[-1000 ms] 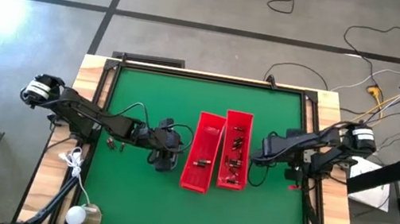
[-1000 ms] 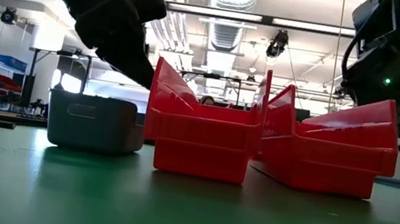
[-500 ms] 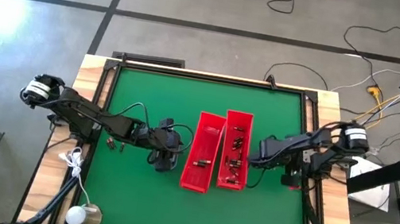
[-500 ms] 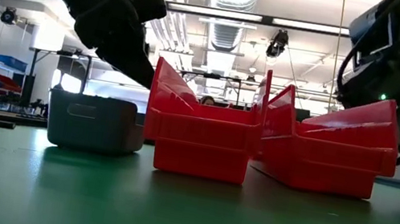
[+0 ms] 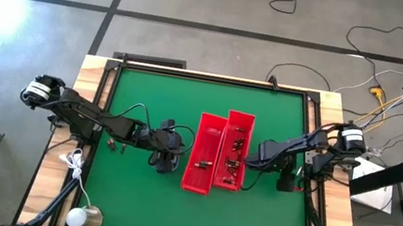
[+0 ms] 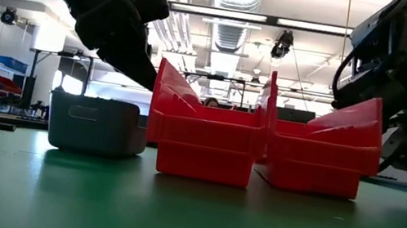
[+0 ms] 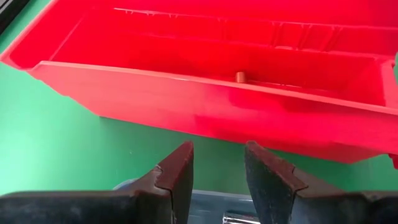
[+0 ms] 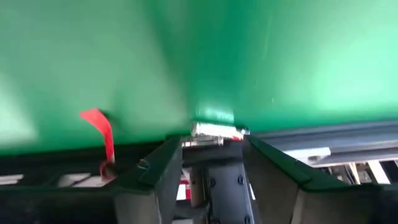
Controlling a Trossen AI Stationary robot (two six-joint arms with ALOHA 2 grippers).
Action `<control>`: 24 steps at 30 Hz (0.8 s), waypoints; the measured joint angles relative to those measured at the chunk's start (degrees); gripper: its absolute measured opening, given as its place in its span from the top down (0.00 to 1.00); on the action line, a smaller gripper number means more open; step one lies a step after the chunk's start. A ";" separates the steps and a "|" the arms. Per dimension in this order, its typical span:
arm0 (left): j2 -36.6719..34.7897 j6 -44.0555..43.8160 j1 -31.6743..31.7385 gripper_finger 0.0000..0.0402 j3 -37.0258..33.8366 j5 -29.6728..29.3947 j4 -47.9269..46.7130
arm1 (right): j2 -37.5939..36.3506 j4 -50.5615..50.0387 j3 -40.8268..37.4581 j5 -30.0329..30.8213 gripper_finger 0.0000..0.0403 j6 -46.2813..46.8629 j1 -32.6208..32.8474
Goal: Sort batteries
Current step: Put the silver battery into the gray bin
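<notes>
Holding batteries (image 5: 235,157) — right red bin (image 5: 239,122)

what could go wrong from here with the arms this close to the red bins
1. The right arm sits right at the outer wall of the right long red plastic bin, which stands slightly askew against the left long red plastic bin; a sideways move might shove both.
2. The open left gripper hovers over the small grey rectangular tray, close to the left bin, and could clip its wall.
</notes>
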 joint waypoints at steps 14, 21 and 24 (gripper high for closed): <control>-0.02 -0.20 0.00 0.69 0.02 0.00 -0.20 | -5.95 1.95 0.90 0.00 0.58 2.04 0.02; -0.02 -0.21 0.00 0.69 0.02 0.00 -0.23 | -10.26 0.13 -1.18 -0.90 0.56 9.71 0.00; -0.02 -0.21 0.00 0.69 0.02 0.00 -0.24 | -10.30 1.96 -3.18 -3.37 0.58 11.86 0.13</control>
